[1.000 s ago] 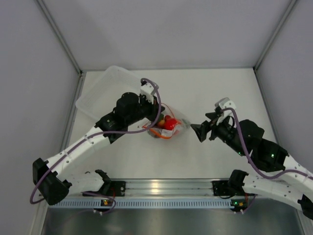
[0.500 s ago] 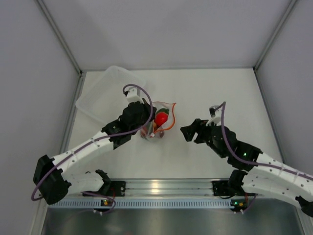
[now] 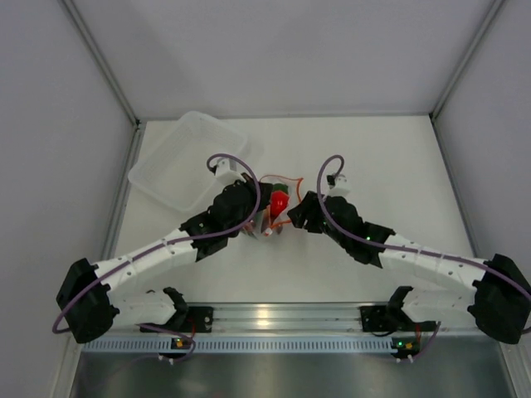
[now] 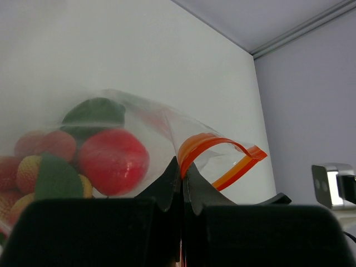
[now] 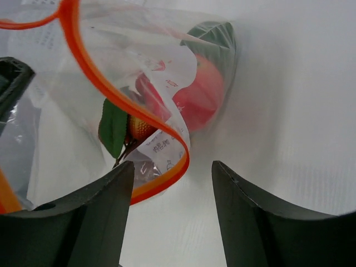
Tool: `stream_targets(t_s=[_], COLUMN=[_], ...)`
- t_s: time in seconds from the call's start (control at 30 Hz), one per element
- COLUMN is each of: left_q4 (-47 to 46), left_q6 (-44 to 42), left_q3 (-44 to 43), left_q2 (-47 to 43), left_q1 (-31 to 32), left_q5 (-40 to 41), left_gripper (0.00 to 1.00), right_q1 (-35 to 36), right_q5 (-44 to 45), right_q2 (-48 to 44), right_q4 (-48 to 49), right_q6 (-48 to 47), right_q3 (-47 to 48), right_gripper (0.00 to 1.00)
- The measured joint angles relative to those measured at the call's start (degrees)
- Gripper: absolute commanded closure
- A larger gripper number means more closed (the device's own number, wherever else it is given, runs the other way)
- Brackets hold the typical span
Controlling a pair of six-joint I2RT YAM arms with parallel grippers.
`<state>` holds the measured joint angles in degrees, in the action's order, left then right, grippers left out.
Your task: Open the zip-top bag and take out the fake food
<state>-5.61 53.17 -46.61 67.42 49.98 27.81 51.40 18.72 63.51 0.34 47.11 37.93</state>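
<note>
Pinching the flimsy, slippery bag's point(image 4: 161, 119) zip strip point(image 4: 206, 142), the left pincer point(image 4: 182, 169) is anchoring; the right pincer point(image 5: 172, 166) is gaping beside it.

We find the zip-top bag point(image 3: 280, 184) on the table point(image 3: 373, 166), with the fake food point(image 3: 279, 202) inside it. The left gripper point(image 4: 182, 173) pinches the bag's left edge. The right gripper point(image 5: 172, 169) sits just right of the bag. The tub point(image 3: 178, 157) lies behind and left of the bag, near it.
</note>
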Motion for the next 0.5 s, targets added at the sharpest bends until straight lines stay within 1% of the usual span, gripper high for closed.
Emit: stream_targets(t_s=[0.03,0.07,0.13,0.17,0.23,0.27,0.3,0.4,0.5], left_q4=[-0.2,-0.5,-1.0,-1.2,-1.8,-2.0,-2.2,-2.6,-3.1], left_q6=[0.3,0.5,0.8,0.8,0.8,0.7,0.7,-0.4,-2.6], left_q3=[0.0,0.1,0.1,0.1,0.1,0.1,0.1,0.1,0.0], left_q2=[0.0,0.1,0.6,0.8,1.3,1.6,1.9,2.8,4.0], left_q1=[0.0,0.0,0.1,0.1,0.1,0.1,0.1,0.1,0.1], left_q5=[0.1,0.1,0.1,0.1,0.2,0.2,0.3,0.9,1.9], left_gripper=[1.00,1.00,1.00,1.00,1.00,1.00,1.00,1.00,1.00], right_q1=[-0.5,-1.1,-2.4,-3.0,-3.7,-3.9,-4.0,-4.4,-4.7], right_q5=[-0.8,-1.6,-3.2,-3.8,-4.4,-4.5,-4.5,-3.5,-1.2], right_q2=[1.6,3.0,5.8,6.8,8.1,8.4,8.3,7.1,2.2], right_q4=[1.0,1.9,4.4,5.2,6.1,6.1,6.0,4.7,-0.4], right_q6=[0.3,0.5,0.7,0.6,0.5,0.4,0.4,-0.5,-2.2], right_q3=[0.0,0.0,0.0,0.0,0.0,0.0,0.0,0.0,-0.7], right_gripper=[0.45,0.58,0.70,0.78,0.87,0.97,1.00,1.00,1.00])
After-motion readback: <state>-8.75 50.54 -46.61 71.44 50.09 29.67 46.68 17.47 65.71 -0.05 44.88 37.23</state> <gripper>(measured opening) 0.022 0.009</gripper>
